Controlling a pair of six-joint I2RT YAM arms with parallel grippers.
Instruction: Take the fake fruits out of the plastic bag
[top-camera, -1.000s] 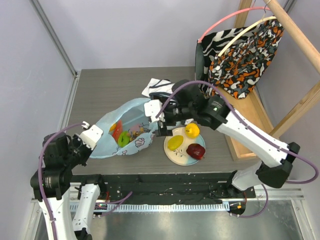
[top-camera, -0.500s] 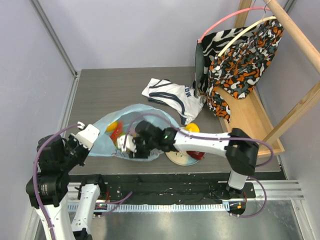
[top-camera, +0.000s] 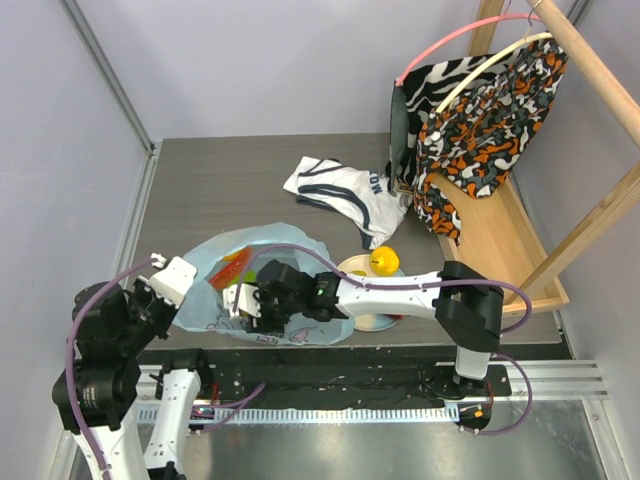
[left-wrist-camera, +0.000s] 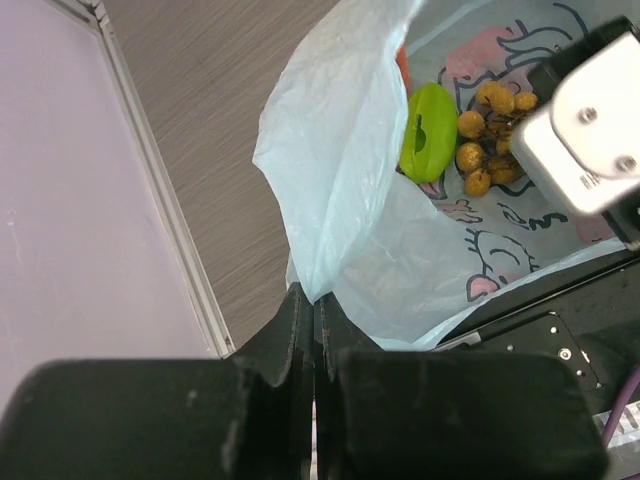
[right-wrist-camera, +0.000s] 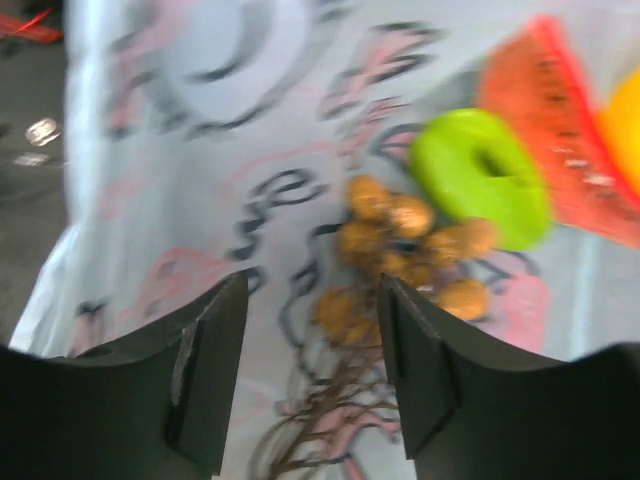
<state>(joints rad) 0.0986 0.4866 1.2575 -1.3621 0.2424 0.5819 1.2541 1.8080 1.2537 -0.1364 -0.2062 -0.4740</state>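
Note:
The light-blue plastic bag (top-camera: 205, 305) lies open at the table's front left. My left gripper (left-wrist-camera: 316, 300) is shut on its edge and holds the mouth up; it also shows in the top view (top-camera: 172, 280). My right gripper (right-wrist-camera: 312, 360) is open inside the bag, its jaws either side of the stems of the brownish grape bunch (right-wrist-camera: 400, 260) without touching it. Beside the grapes lie a green piece (right-wrist-camera: 480, 178), a watermelon slice (right-wrist-camera: 560, 130) and an orange piece (right-wrist-camera: 625, 130). A yellow lemon (top-camera: 384, 261) sits on the plate (top-camera: 372, 322).
A white shirt with dark lettering (top-camera: 345, 190) lies behind the bag. A patterned garment (top-camera: 480, 110) hangs on a wooden rack at the back right. My right arm (top-camera: 400, 290) stretches across the plate and hides most of it. The table's left rail (left-wrist-camera: 160, 190) runs close to the bag.
My right gripper has swung from above the bag's right rim leftward and down into the bag mouth, over the grapes. My left gripper has kept hold of the bag edge and shifted slightly.

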